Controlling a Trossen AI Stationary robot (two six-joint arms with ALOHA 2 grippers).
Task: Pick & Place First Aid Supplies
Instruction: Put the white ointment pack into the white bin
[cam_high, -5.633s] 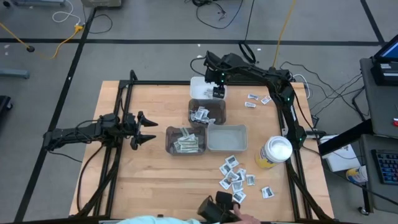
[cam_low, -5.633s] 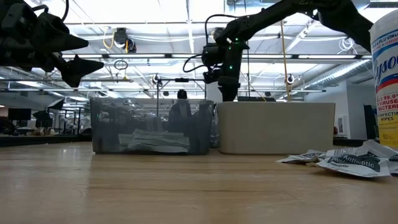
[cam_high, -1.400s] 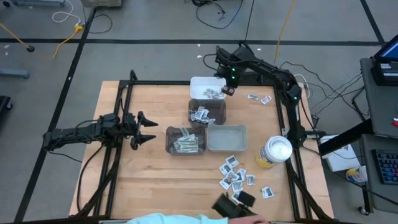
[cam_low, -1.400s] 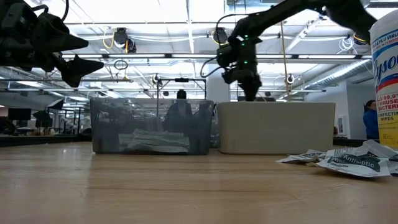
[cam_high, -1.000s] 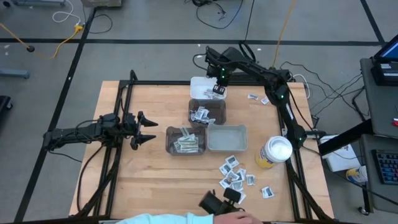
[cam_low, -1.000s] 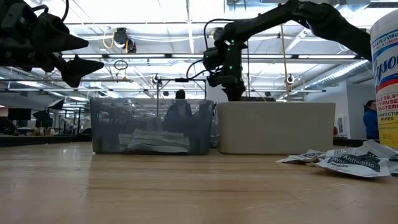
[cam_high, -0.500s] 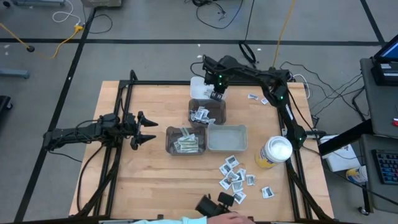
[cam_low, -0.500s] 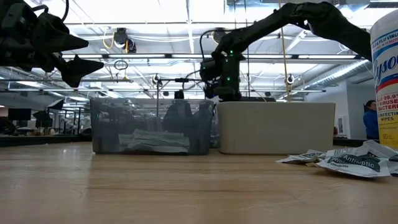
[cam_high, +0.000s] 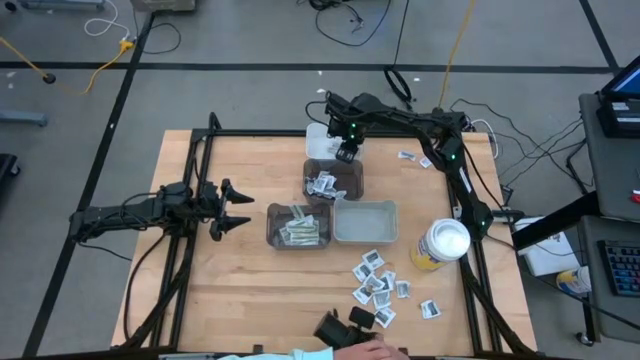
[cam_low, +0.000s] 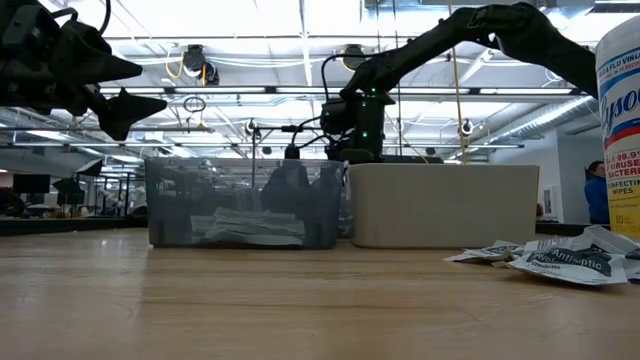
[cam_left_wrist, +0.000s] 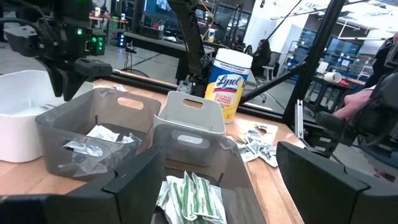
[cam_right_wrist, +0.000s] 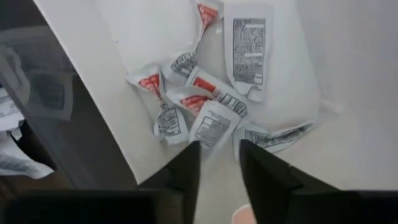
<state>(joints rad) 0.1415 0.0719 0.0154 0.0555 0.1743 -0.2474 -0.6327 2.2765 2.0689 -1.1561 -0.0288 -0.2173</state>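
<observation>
My right gripper (cam_high: 346, 152) hangs over the white bin (cam_high: 318, 137) at the table's far side, fingers pointing down and a little apart, nothing between them. In the right wrist view, my right gripper (cam_right_wrist: 219, 147) is just above several small red-marked packets (cam_right_wrist: 199, 102) lying flat on the bin's floor. Square white sachets (cam_high: 324, 184) lie in a dark bin, and strip wrappers (cam_high: 299, 231) in another. Loose packets (cam_high: 377, 281) lie on the table toward the near right. My left gripper (cam_high: 230, 208) waits open over the table's left side.
A light grey bin (cam_high: 365, 222) stands right of the strip bin. A yellow canister with a white lid (cam_high: 442, 245) stands near the right edge. A few packets (cam_high: 414, 159) lie at the far right. A person's hand with a dark object (cam_high: 350, 330) is at the near edge.
My right gripper has moved slightly toward the near edge and come down toward the white bin; in the low view it has sunk behind the bins' rims. The person's hand at the near edge has shifted a little.
</observation>
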